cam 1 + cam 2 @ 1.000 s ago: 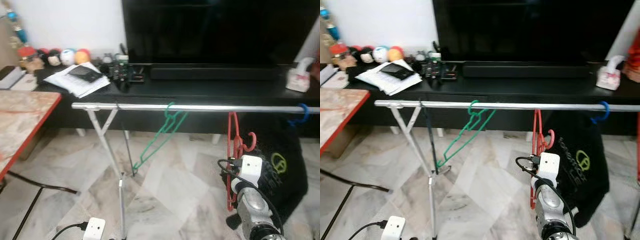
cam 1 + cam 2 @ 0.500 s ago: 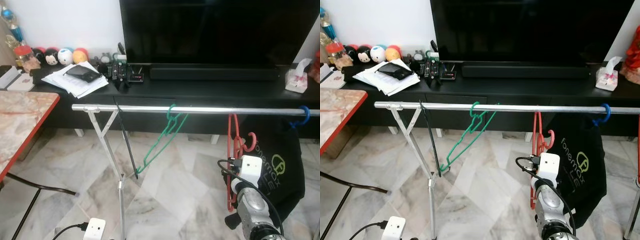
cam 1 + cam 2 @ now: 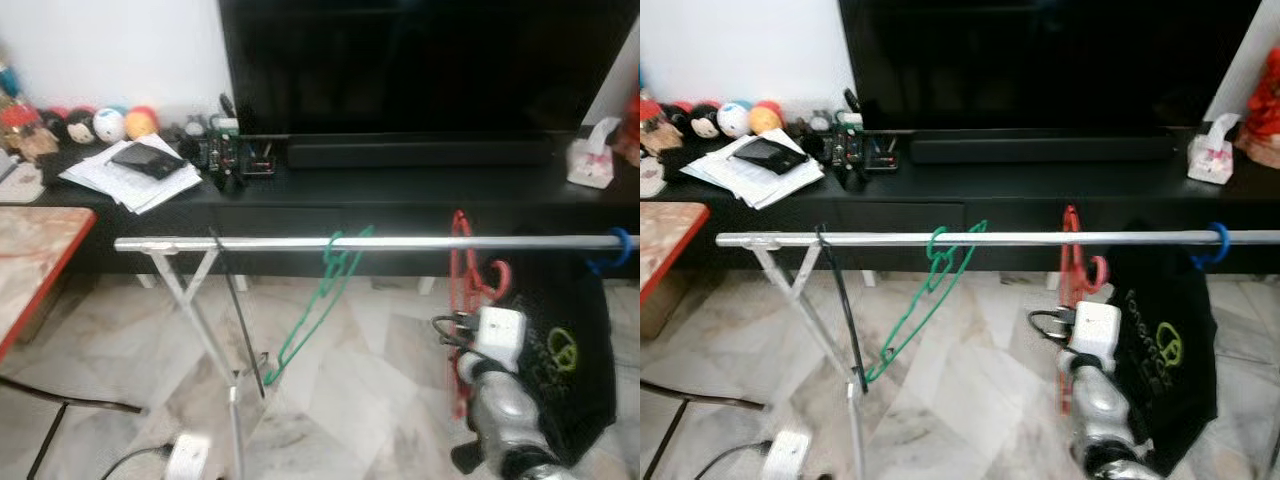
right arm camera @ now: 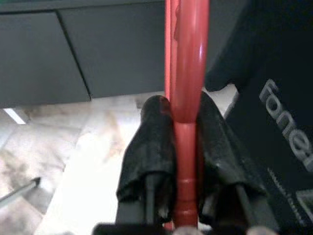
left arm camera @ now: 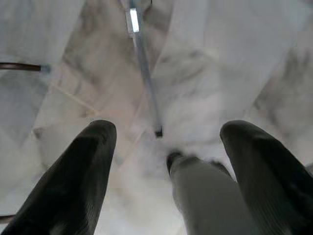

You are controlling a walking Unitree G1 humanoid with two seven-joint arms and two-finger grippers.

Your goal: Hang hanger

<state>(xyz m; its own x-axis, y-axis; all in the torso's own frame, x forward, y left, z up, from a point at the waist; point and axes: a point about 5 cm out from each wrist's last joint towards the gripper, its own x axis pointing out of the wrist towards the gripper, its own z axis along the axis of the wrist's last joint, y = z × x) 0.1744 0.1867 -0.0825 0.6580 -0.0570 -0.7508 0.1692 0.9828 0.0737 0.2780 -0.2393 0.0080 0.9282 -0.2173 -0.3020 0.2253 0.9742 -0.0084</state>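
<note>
The red hanger (image 4: 186, 98) is pinched between the two fingers of my right gripper (image 4: 183, 147), its hook below the silver rail (image 3: 970, 238), between the green hanger (image 3: 930, 295) and the black garment (image 3: 1160, 340). The hook is not over the rail. Risk: letting go too early could drop it to the floor; dragging sideways could snag the garment. My left gripper (image 5: 161, 161) hangs idle, fingers spread.
</note>
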